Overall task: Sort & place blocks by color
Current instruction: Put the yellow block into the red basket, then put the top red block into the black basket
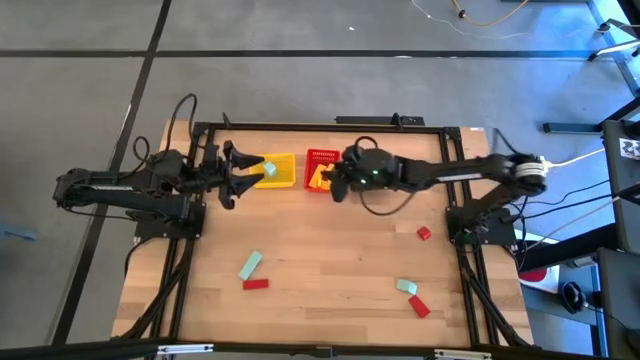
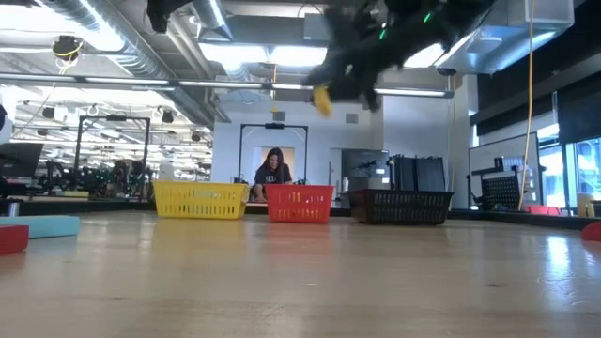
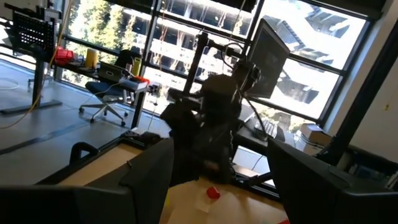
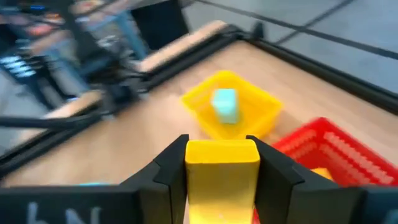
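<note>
Right end effector [image 4: 222, 171] is clamped on a yellow block [image 4: 222, 168], up in the air over the red basket [image 1: 321, 170] near the bench's far edge. Left end effector [image 1: 237, 173] hangs spread wide by the yellow basket [image 1: 283, 178], which has a teal block [image 4: 225, 106] in it.

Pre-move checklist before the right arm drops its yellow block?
1. Right gripper shut on yellow block: ok.
2. Gripper over correct basket: ok, it hangs over the red basket.
3. Yellow basket holds only teal: ok, a teal block lies in it.
4. Left gripper clear of the drop: ok, open at the yellow basket.
5. Red basket's contents right: ok, something yellow inside.
</note>
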### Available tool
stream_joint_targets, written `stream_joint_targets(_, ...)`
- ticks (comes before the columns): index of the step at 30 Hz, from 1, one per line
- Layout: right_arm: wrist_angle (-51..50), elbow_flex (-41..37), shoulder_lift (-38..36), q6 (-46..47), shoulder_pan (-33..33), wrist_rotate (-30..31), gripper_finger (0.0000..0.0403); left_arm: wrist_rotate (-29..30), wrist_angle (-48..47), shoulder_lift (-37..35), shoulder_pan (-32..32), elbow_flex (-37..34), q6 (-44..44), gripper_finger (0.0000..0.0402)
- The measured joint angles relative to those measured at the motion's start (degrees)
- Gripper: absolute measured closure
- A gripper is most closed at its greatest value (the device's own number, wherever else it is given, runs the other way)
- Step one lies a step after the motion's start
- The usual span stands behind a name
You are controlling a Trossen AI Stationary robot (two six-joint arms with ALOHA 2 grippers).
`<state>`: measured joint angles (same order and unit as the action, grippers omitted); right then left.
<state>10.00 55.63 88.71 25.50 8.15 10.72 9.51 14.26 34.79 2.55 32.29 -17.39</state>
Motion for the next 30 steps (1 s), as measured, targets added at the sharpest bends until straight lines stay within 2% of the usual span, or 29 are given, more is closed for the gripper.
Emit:
stream_joint_targets(5, -0.5, 0.0, 8.6, 2.1, 2.1, 7.4, 0.0273, 1.1, 0.0, 0.0, 0.0, 0.0, 0.0, 0.0152)
stream_joint_targets(9, 3.2, 0.0, 14.2, 5.5, 2.3, 7.6, 0.0273, 1.4, 0.0, 0.1, 0.0, 0.0, 0.0, 0.0152)
stream_joint_targets(14, 9.0, 0.0, 17.0, 5.7, 2.2, 8.3, 0.027, 1.4, 0.0, 0.1, 0.0, 0.0, 0.0, 0.0152)
stream_joint_targets(17, 8.9, 0.0, 17.6, 5.4, 2.4, 10.7, 0.0247, 1.4, 0.0, 0.1, 0.0, 0.0, 0.0, 0.0152)
stream_joint_targets(24, 8.8, 0.0, 16.7, 5.6, 2.7, 9.0, 0.0169, 1.4, 0.0, 0.1, 0.0, 0.0, 0.0, 0.0152)
stream_joint_targets(28, 7.7, 0.0, 13.6, 5.2, 2.7, 8.6, 0.0137, 1.4, 0.0, 0.1, 0.0, 0.0, 0.0, 0.0152)
stream_joint_targets(30, 5.8, 0.0, 10.1, 3.2, 2.7, 6.3, 0.0127, 1.4, 0.0, 0.1, 0.0, 0.0, 0.0, 0.0152)
